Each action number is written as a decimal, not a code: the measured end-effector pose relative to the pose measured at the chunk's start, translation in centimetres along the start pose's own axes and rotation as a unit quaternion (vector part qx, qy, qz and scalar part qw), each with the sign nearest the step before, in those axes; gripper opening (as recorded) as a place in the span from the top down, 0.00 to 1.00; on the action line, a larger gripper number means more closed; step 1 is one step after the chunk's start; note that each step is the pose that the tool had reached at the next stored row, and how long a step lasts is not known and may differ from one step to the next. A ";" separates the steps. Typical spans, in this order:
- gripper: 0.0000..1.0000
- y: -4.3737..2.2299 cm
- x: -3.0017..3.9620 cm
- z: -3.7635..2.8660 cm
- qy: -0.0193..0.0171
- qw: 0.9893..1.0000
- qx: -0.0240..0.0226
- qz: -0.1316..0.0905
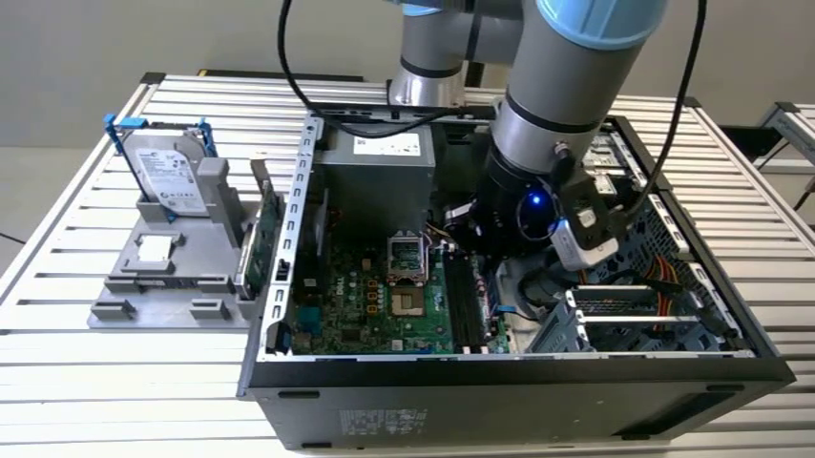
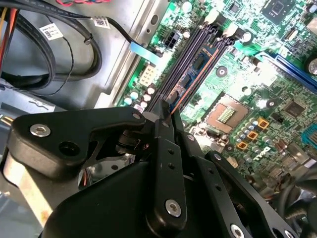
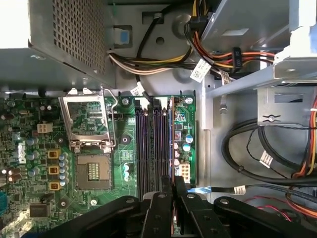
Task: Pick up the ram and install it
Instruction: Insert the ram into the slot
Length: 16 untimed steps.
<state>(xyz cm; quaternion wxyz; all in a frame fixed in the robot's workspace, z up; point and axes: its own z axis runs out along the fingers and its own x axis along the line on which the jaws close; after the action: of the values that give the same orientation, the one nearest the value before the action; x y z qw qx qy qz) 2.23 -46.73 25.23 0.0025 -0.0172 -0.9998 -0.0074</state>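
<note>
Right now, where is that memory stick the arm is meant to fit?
The ram stands on edge between the gripper fingers, over the memory slots beside the open processor socket, in both wrist views.

Bright, even light; green glare perhaps blurs the motherboard (image 2: 257, 74).

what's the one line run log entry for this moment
pincer shut on ram | ram upright at memory slots | motherboard inside open case

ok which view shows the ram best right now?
The second wrist view: the ram stands edge-on above the motherboard slots, its blue-green board running away from the gripper, which pinches its near end. The first wrist view shows it only as a thin edge. In the exterior view the arm covers that spot.
</note>
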 end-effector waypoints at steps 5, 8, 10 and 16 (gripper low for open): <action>1.00 -0.06 -0.01 0.39 0.000 1.000 0.000 0.000; 1.00 -0.11 -0.01 0.61 0.000 1.000 0.000 0.000; 1.00 -0.17 -0.01 0.69 0.000 1.000 0.000 -0.001; 1.00 -0.25 -0.02 1.18 0.000 1.000 0.000 -0.004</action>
<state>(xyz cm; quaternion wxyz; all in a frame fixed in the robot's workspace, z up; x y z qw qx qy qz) 2.24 -46.96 24.05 0.0026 -0.0129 -0.9999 -0.0072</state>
